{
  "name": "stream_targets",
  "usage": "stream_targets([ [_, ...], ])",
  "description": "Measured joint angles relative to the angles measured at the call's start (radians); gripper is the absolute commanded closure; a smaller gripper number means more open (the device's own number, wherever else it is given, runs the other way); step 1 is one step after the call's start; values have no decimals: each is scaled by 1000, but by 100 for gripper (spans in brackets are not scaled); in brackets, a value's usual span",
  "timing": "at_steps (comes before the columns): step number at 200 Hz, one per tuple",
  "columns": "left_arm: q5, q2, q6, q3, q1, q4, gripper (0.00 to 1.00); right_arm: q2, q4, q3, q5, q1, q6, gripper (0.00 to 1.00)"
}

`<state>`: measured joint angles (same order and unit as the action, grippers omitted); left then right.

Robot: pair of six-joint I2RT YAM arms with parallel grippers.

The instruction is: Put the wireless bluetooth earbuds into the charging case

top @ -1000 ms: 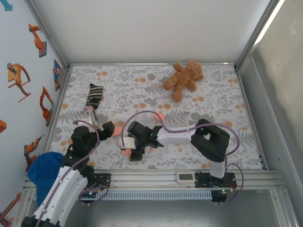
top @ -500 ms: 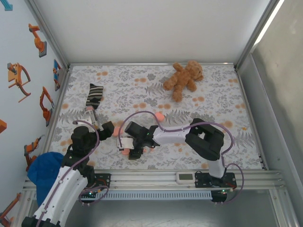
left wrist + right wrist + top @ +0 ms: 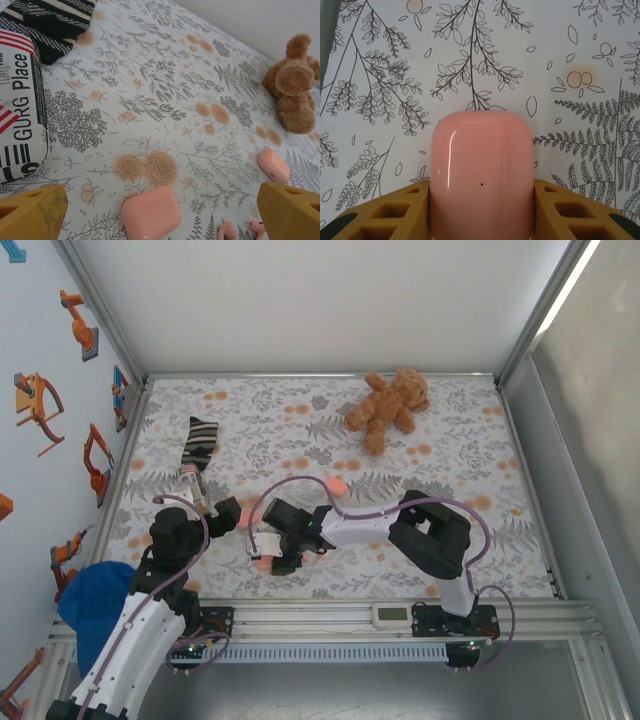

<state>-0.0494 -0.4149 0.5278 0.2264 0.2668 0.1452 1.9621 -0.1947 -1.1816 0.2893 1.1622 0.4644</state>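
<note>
pink case, lengthwise in right claw

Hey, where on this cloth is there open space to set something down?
Bare cloth lies between the striped sock and the teddy bear, and along the right edge beyond the right arm's elbow. Crowded: front left, where the right gripper clasps a pink case near the earbuds.

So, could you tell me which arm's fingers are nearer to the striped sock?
Left. The left fingers are just short of the striped sock; the right fingers are farther right, gripping a pink charging case.
</note>
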Motion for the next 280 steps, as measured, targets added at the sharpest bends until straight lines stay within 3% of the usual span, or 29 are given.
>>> stream_targets([
  [62,-26,24,0,9,0,17,4,-83,5,49,-68,-1,0,63],
  [127,-108,31,11,81,0,51,4,-326,8,121,-152,-51,10,64],
  [208,-320,-29,37,190,0,41,4,-569,5,229,-213,-178,53,64],
  [280,-517,-100,95,200,6,-71,2,-676,-1,233,-256,-204,120,64],
])
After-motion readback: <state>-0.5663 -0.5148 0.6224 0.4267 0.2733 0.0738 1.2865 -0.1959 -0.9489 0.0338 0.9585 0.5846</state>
